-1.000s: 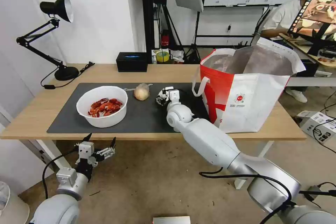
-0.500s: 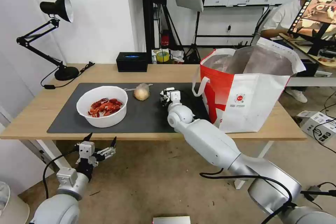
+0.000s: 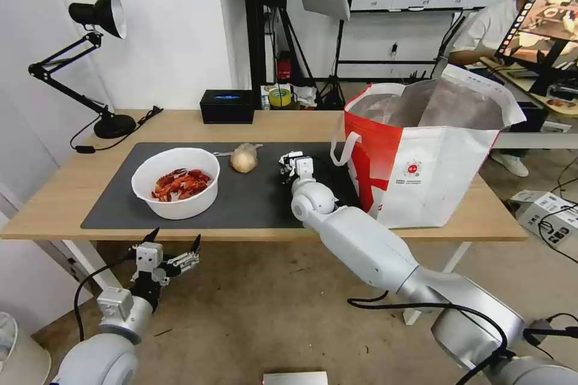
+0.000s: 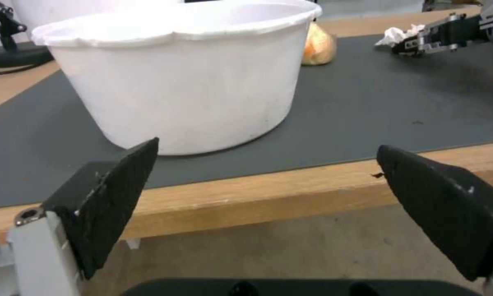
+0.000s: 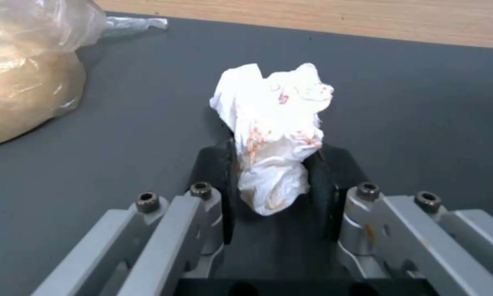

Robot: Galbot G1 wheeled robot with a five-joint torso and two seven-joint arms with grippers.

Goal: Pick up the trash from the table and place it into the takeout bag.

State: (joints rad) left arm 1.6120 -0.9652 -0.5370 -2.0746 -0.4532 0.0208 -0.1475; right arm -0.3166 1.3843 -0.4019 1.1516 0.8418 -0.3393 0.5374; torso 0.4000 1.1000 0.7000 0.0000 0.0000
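Note:
On the dark grey mat [image 3: 253, 201] of the table [image 3: 54, 192], my right gripper [image 3: 295, 163] is closing on the crumpled white tissue [image 5: 274, 119], which sticks out past the fingers [image 5: 227, 164]. The bagged beige bun [image 3: 244, 158] lies just beside it [image 5: 21, 82]. A white bowl [image 3: 176, 183] of red crayfish shells sits on the mat's left part. To the right stands the takeout bag [image 3: 421, 162], its mouth open. My left gripper [image 3: 171, 249] hangs open below the table's front edge, facing the bowl [image 4: 186, 82].
A black rectangular box [image 3: 227, 106] sits at the table's back edge. A black desk lamp [image 3: 99, 15] stands at the back left corner, its cord trailing on the wood. The bag's loop handle [image 3: 340, 147] hangs close to my right gripper.
My right gripper has closed in on the tissue and shifted slightly to the right, toward the bag. The left arm has not moved.

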